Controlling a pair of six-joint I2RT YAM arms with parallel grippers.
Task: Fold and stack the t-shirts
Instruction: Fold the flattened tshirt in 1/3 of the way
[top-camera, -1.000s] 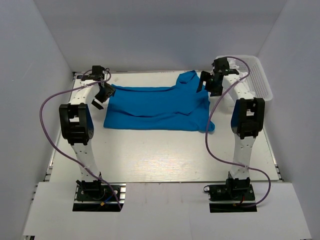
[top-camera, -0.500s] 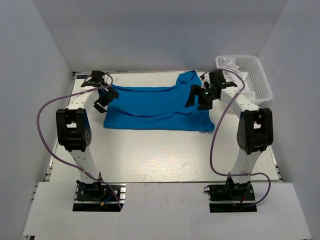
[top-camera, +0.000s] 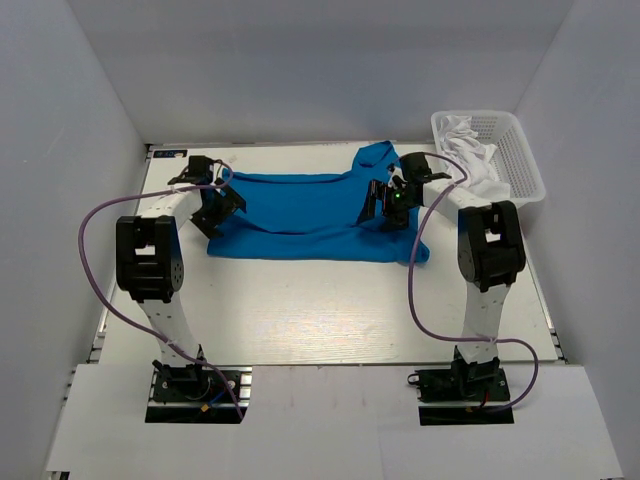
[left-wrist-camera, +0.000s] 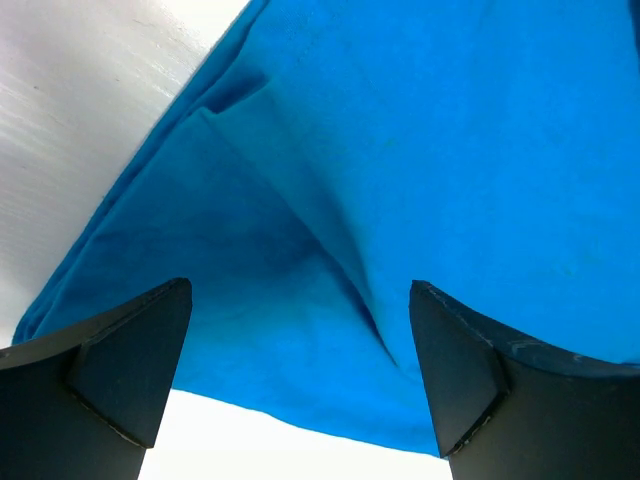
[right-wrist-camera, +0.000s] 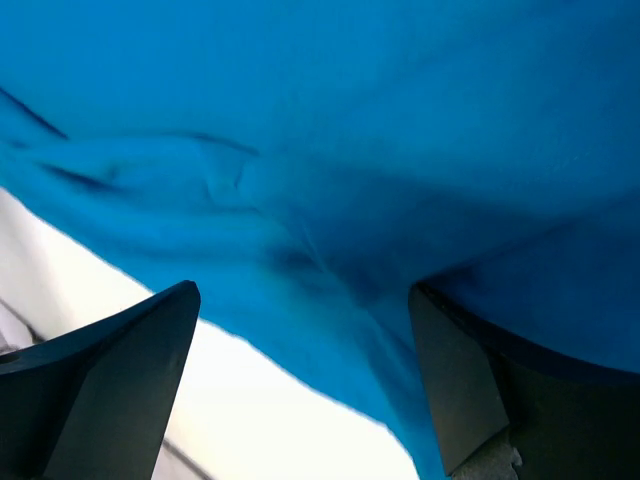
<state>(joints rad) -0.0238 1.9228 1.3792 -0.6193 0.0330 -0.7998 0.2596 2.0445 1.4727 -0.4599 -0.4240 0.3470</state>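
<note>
Table (top-camera: 300, 300) holds a basket (top-camera: 526, 160) seen only overhead; wrist views show t-shirt (left-wrist-camera: 450, 120).

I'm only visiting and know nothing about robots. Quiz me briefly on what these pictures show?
1. True or false: the blue shirt lies on the table, outside the basket.
2. What does the basket hold? A) white cloth B) a red shirt C) nothing
3. Fill in: the left fingers and right fingers are both ___ (open/shut).
Key: 1 true; 2 A; 3 open.
</note>
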